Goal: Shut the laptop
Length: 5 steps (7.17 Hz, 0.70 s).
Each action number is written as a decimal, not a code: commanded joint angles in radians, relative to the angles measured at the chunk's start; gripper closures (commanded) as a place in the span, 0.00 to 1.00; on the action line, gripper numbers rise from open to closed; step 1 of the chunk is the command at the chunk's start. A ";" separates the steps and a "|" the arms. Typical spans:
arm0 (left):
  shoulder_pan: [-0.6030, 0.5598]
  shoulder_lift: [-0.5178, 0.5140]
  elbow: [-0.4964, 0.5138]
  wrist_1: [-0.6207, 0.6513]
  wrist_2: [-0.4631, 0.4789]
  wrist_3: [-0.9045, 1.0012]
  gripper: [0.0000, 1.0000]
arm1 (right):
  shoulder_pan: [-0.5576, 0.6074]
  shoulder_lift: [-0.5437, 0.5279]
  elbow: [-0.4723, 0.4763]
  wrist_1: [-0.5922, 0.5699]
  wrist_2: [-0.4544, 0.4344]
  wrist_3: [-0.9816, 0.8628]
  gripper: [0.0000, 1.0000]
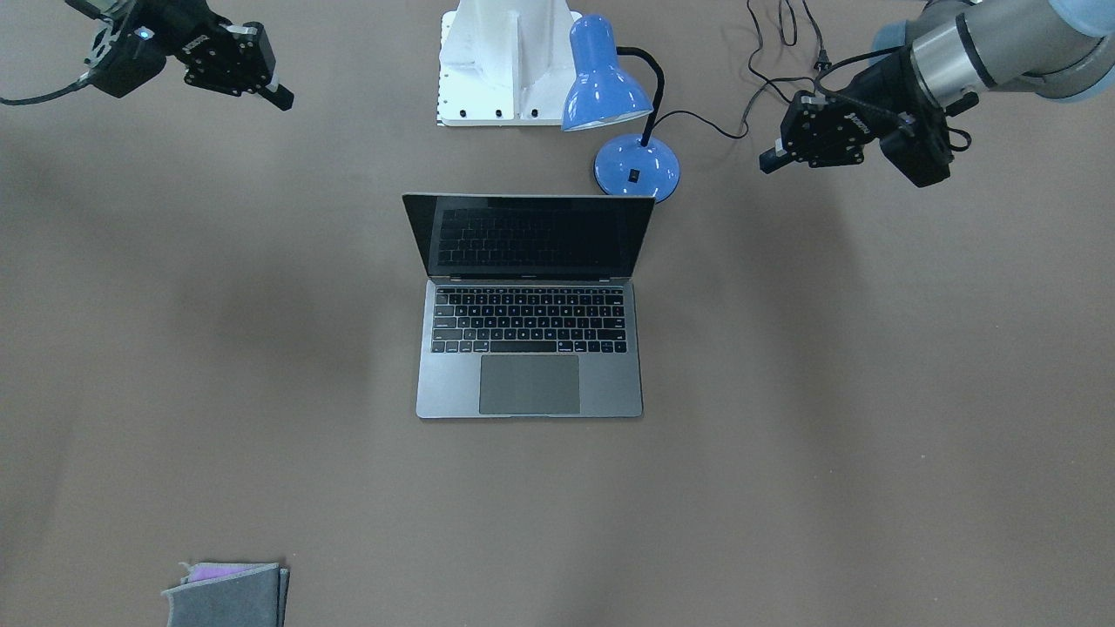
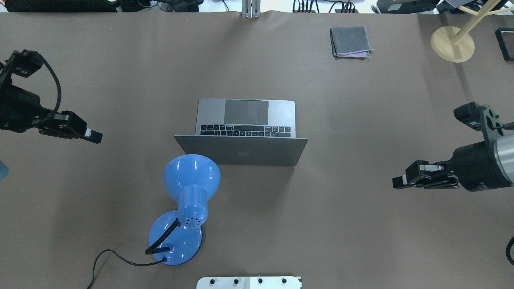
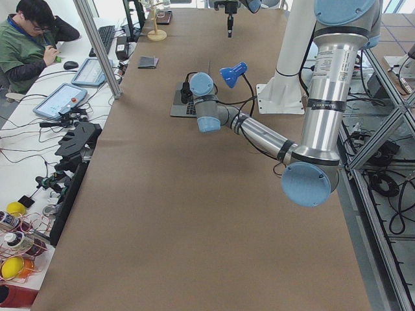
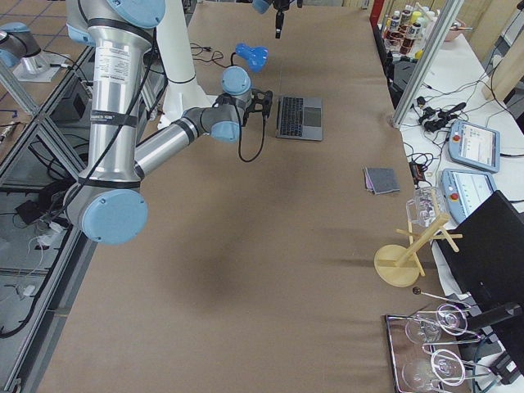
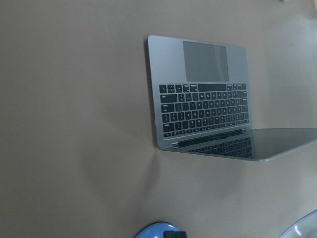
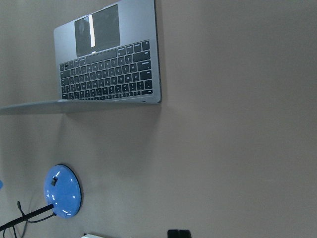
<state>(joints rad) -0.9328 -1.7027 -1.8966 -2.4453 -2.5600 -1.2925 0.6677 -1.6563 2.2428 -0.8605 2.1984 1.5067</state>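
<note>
The slim grey laptop stands open at the table's middle, its lid upright and its black screen facing away from the robot. It also shows in the left wrist view and the right wrist view. My left gripper hovers well to the laptop's left, fingers together, holding nothing. My right gripper hovers well to its right, fingers together, holding nothing. In the front-facing view the left gripper is on the right and the right gripper on the left.
A blue desk lamp stands just behind the lid's left corner, and its cable trails toward the robot. A folded grey cloth lies at the far right. A wooden stand is at the far right corner. The white robot base sits behind the laptop.
</note>
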 commanded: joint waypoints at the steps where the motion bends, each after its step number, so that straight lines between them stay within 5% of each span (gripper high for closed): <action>1: 0.049 -0.037 0.013 -0.001 0.015 -0.040 1.00 | -0.075 0.128 -0.002 -0.107 -0.074 0.032 1.00; 3: 0.107 -0.119 0.043 -0.001 0.072 -0.126 1.00 | -0.143 0.271 -0.009 -0.292 -0.171 0.033 1.00; 5: 0.131 -0.155 0.085 -0.001 0.106 -0.126 1.00 | -0.189 0.331 -0.035 -0.346 -0.236 0.033 1.00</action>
<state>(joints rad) -0.8153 -1.8321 -1.8356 -2.4467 -2.4710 -1.4132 0.5046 -1.3723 2.2248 -1.1627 1.9988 1.5399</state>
